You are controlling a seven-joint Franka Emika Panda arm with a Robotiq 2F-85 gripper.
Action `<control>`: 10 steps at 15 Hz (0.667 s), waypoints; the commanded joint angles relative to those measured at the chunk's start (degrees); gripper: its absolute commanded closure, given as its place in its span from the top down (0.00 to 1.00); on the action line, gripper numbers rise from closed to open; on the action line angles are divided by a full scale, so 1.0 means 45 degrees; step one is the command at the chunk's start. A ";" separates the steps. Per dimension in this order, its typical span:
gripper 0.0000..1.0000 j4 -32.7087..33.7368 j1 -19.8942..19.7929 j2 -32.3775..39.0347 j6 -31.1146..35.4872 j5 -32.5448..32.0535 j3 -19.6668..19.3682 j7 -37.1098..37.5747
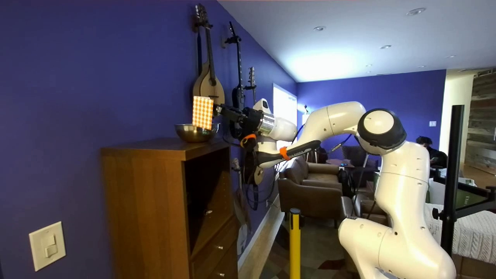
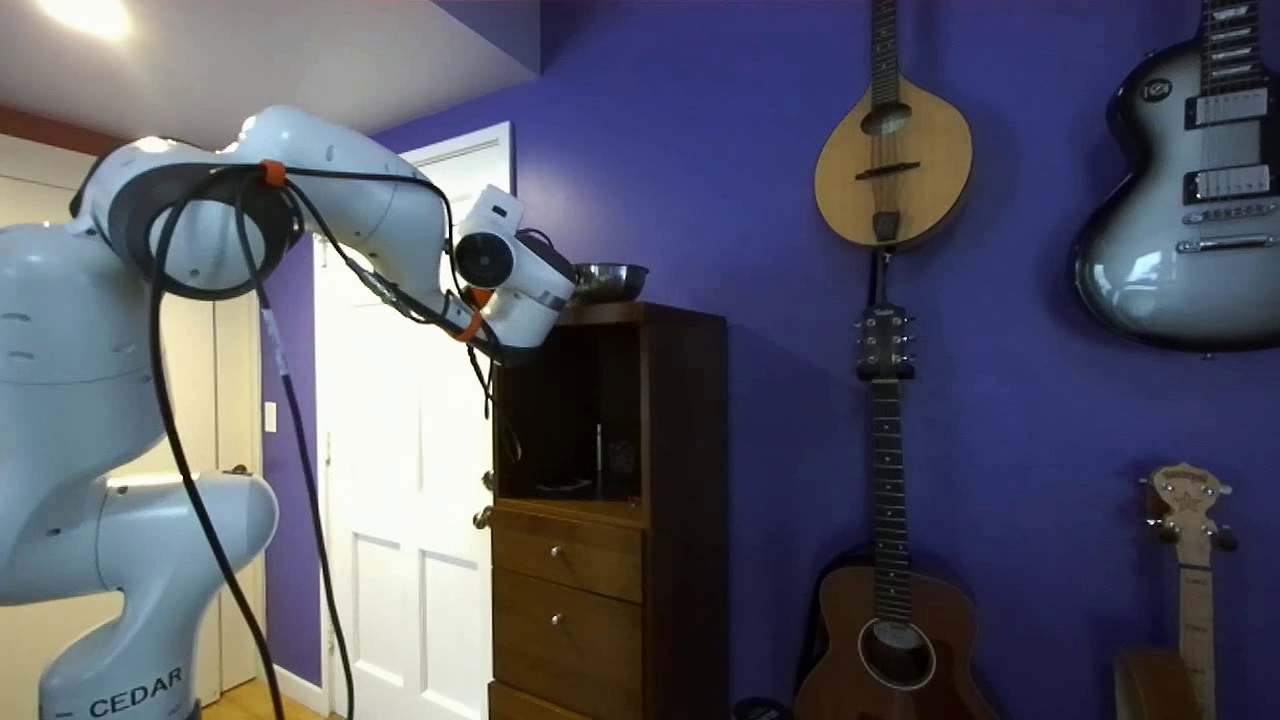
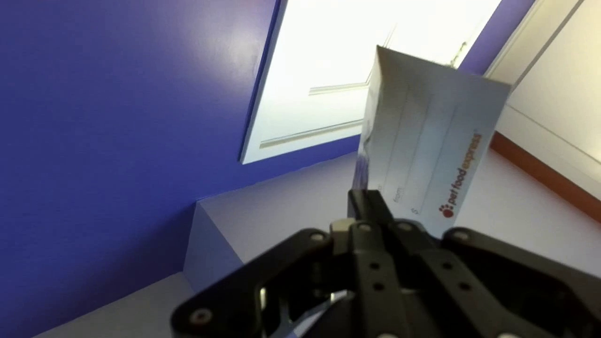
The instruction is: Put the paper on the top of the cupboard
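Observation:
The paper (image 1: 202, 112) is a small folded card, orange-and-white checked on one face. Its white inner face shows lines and "pet food express" print in the wrist view (image 3: 422, 136). My gripper (image 3: 368, 199) is shut on one edge of it. In an exterior view the gripper (image 1: 220, 110) holds it upright, at the height of a metal bowl (image 1: 190, 133) and overlapping its rim. The bowl stands on the top of the brown cupboard (image 1: 143, 209). I cannot tell whether card and bowl touch. The cupboard (image 2: 687, 500) also shows in an exterior view, where the arm hides card and gripper.
The bowl (image 2: 625, 283) sits near the cupboard's front edge. A mandolin (image 1: 209, 83) and guitars hang on the purple wall beyond the cupboard. A yellow post (image 1: 295, 248) stands on the floor between cupboard and arm base. Cables hang from the arm.

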 commanded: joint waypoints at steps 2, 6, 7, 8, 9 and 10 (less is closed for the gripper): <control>0.00 0.1768 -0.4099 0.2729 0.0022 -0.0948 0.2677 0.2804; 0.00 0.1351 -0.7917 0.3541 0.0653 -0.0268 0.5609 0.2989; 0.01 0.1403 -0.8889 0.3668 0.0704 -0.0280 0.6387 0.3163; 0.01 0.1403 -0.7109 0.3211 0.0172 -0.0763 0.4949 0.3162; 0.00 0.1361 -0.7500 0.3298 0.0191 -0.0679 0.5263 0.3146; 0.00 0.1073 -0.7528 0.3152 -0.0174 -0.0314 0.5425 0.3190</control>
